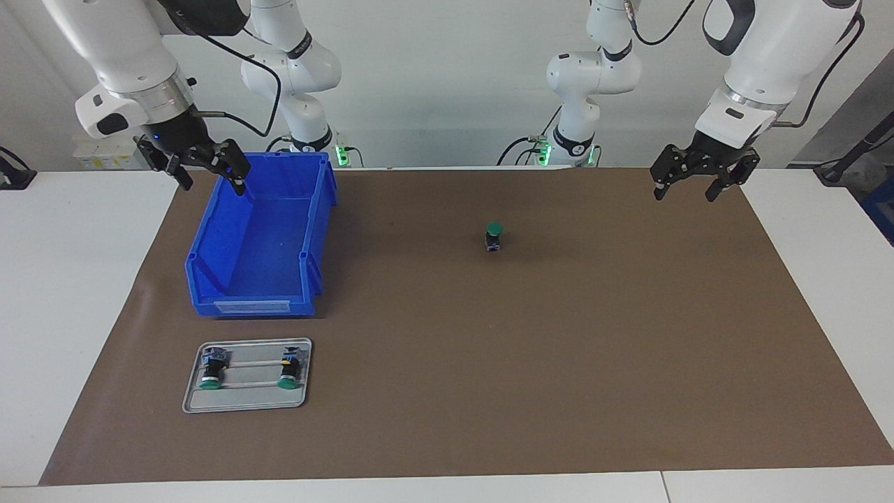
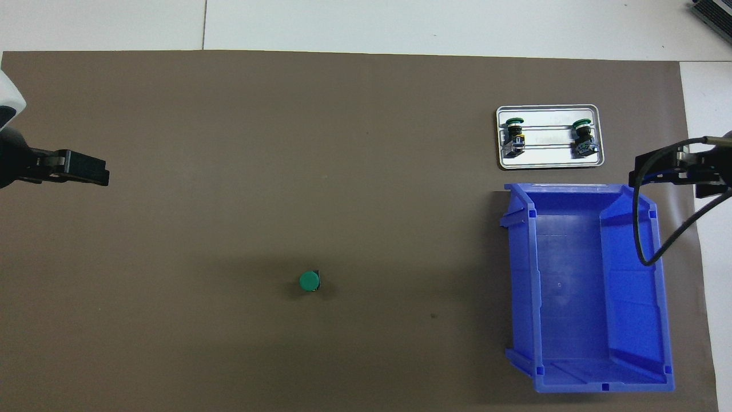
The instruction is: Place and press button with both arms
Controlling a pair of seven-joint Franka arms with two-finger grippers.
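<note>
Button point(image 1: 494, 236) upright on mat; left tool point(image 1: 684, 187), right tool point(image 1: 213, 175) raised, wide, empty.

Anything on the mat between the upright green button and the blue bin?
Nothing: between the button and the blue bin only bare brown mat shows, clearest in the overhead view; the facing view agrees.

Brown mat point(image 1: 489, 363) looks matt and papery, faintly wrinkled near the bin. The desk point(image 1: 70, 314) under it shows a smooth white, low-sheen surface. The bin point(image 1: 209, 279) is glossy blue plastic, catching light on its walls. The tray point(image 1: 192, 402) reads as dull grey metal. The button point(image 1: 494, 236) has a smooth green plastic cap. Arms point(image 1: 768, 56) wear glossy white shells; each end effector point(image 1: 688, 187) is matt black.
</note>
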